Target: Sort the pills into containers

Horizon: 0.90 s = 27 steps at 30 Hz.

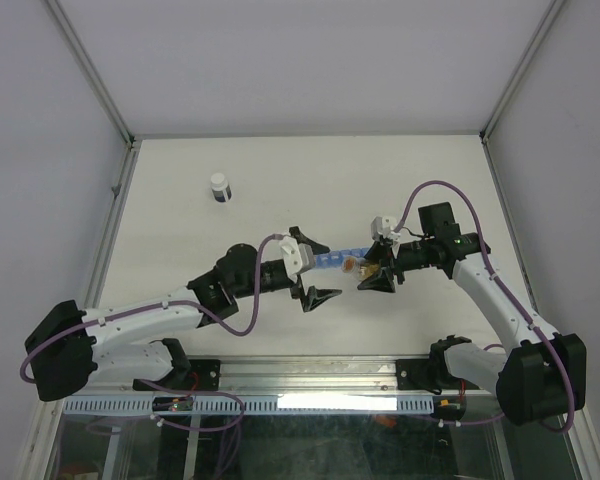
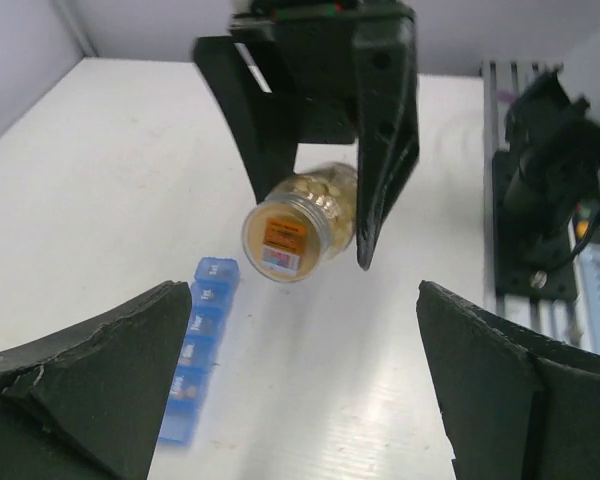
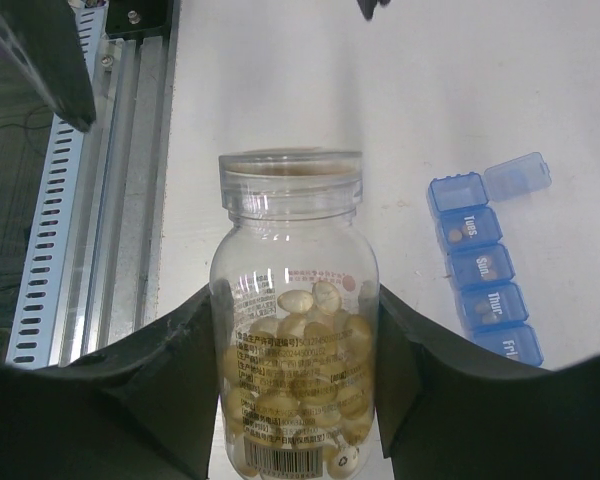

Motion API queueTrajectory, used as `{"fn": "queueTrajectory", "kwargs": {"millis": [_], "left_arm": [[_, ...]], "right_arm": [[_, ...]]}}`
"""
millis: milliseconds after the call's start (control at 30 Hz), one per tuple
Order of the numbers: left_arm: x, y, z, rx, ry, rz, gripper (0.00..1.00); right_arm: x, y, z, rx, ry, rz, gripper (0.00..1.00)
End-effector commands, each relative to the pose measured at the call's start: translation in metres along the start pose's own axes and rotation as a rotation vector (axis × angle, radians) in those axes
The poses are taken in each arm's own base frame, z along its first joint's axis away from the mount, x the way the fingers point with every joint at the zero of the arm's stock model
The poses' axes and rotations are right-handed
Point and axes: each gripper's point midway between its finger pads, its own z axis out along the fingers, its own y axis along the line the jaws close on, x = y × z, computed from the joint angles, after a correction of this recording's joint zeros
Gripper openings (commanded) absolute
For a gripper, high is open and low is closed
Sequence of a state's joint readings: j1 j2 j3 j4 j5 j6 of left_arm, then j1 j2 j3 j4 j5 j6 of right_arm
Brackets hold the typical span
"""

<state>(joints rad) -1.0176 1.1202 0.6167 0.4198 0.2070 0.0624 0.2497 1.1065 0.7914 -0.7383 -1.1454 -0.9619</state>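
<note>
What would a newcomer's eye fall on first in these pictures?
First, the clear bottle of amber pills, gripped in the right hand at the centre. Beside it lies the blue pill organiser, one end lid open, and the left hand stands wide open facing the bottle.

- Bright, even overhead light; white table (image 1: 310,180) nearly washed out, shadows faint.
- Glare strip on the front rail (image 1: 310,402).
- Left wrist view soft; pill organiser (image 2: 202,340) smeared, right gripper's fingers blurred.
- Right wrist view: bottle (image 3: 292,330) sharp, highlights on its wall.
</note>
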Motion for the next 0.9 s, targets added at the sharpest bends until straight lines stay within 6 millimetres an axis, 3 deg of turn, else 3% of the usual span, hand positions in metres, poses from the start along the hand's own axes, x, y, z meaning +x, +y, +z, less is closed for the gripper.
{"fn": "queueTrajectory", "kwargs": {"millis": [0, 233, 467, 867], "left_arm": [[-0.01, -0.007, 0.007, 0.212, -0.106, 0.405, 0.99], [-0.009, 0.013, 0.025, 0.271, -0.091, 0.396, 0.99], [-0.007, 0.012, 0.038, 0.318, -0.09, 0.378, 0.93], [-0.013, 0.009, 0.048, 0.352, -0.097, 0.34, 0.7]], "right_arm": [[-0.021, 0.0, -0.002, -0.014, -0.048, -0.066, 0.0], [-0.02, 0.0, -0.002, -0.014, -0.045, -0.064, 0.0], [-0.021, 0.0, -0.002, -0.016, -0.046, -0.062, 0.0], [-0.021, 0.0, -0.002, -0.015, -0.046, -0.063, 0.0]]}}
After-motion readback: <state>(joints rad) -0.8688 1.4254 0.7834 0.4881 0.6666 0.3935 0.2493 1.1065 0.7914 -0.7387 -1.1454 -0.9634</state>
